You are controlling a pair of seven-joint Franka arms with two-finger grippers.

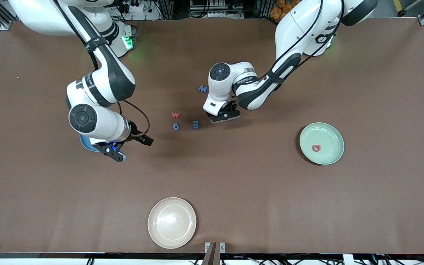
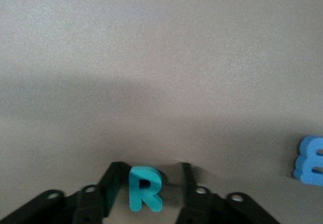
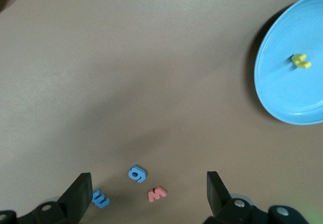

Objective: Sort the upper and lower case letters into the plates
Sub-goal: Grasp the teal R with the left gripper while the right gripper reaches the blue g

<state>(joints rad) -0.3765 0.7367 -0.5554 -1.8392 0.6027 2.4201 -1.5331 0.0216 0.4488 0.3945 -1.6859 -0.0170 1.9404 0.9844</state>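
Note:
A teal letter R (image 2: 145, 188) lies on the table between the fingers of my left gripper (image 2: 149, 183), which is lowered beside the loose letters. One finger touches the R and the other stands a little off it, so the gripper is open. The R is hidden in the front view. A blue M (image 1: 202, 88), a red w (image 1: 175, 115) and two blue letters (image 1: 176, 126) (image 1: 195, 124) lie close by. The mint plate (image 1: 329, 136) holds a red-pink letter (image 1: 316, 148). My right gripper (image 3: 147, 188) hangs open and empty by the blue plate (image 3: 287, 93), which holds a yellow letter (image 3: 301, 61).
A cream-white plate (image 1: 172, 222) sits near the table's front edge. The right arm's wrist covers most of the blue plate in the front view. Bare brown tabletop lies between the letters and the mint plate.

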